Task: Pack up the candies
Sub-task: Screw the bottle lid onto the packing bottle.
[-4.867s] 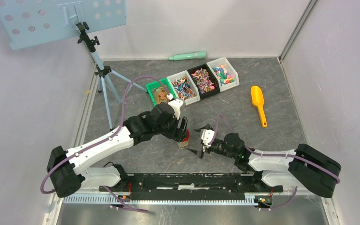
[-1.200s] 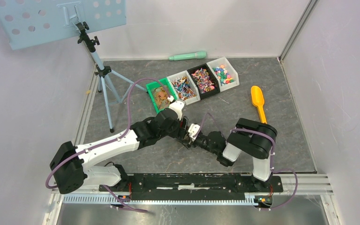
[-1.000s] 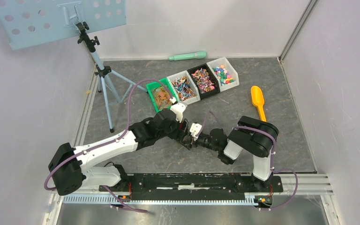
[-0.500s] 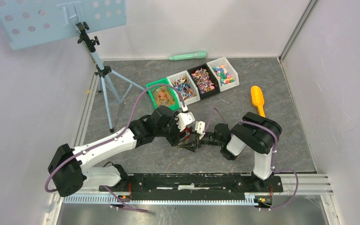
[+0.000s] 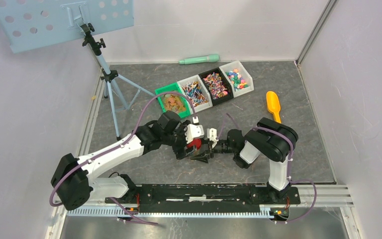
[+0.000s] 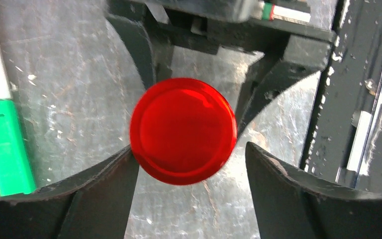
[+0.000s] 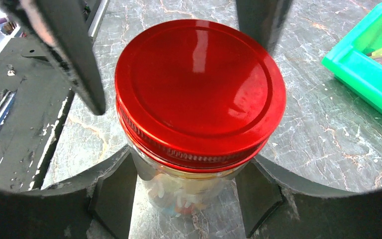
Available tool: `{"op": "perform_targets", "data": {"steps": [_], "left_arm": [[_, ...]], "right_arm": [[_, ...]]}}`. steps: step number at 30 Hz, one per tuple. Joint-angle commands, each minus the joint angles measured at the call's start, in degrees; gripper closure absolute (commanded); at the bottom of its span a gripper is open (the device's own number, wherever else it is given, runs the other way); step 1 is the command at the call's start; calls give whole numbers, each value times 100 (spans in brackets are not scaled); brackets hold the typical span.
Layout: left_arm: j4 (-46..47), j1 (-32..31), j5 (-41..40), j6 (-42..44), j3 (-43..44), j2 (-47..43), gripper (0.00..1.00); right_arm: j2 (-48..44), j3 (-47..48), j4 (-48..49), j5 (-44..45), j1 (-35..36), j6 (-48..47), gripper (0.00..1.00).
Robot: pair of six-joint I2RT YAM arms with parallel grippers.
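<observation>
Jar (image 7: 214, 181) holds candies (image 7: 179, 201), red lid (image 7: 199, 89) sits on. Right gripper (image 7: 186, 159) clamps the glass; left gripper (image 6: 189, 148) straddles lid, jaws wide, not pinching. Likely capping not done, left turns back to grip again.

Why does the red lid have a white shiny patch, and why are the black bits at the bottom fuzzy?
Right wrist view: light reflects off the red lid; the right pincer's fingers are too near the lens, so they blur. Left wrist view: same lid, fainter shine, left pincer's fingers blurred too.
</observation>
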Motion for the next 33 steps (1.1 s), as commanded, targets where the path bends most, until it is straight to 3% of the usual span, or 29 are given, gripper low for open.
{"op": "perform_targets", "data": {"steps": [1, 2, 8, 11, 17, 20, 25, 33], "left_arm": [[-351, -65, -249, -553, -91, -434, 4], [-321, -65, -421, -724, -81, -571, 0], [-601, -62, -830, -1760, 74, -1322, 0], [-879, -62, -1641, -2435, 270, -1451, 0], [-1158, -65, -2783, -4572, 747, -1371, 0], [-1473, -65, -3146, -5495, 1130, -1036, 5], [-1936, -247, -3366, -6019, 1741, -223, 10], [-2337, -1042, -4391, -6145, 2272, 409, 4]], "right_arm": [[-62, 91, 2799, 53, 17, 121, 60], [-106, 49, 2794, 114, 29, 77, 60], [-335, -124, 2800, 648, 86, -162, 61], [-464, -240, 2784, 954, 156, -380, 62], [-911, -453, 2241, 1962, 446, -1154, 59], [-1018, -468, 2136, 2225, 590, -1339, 59], [-1138, -431, 1801, 2582, 828, -1613, 60], [-1175, -357, 1685, 2757, 990, -1679, 59]]}}
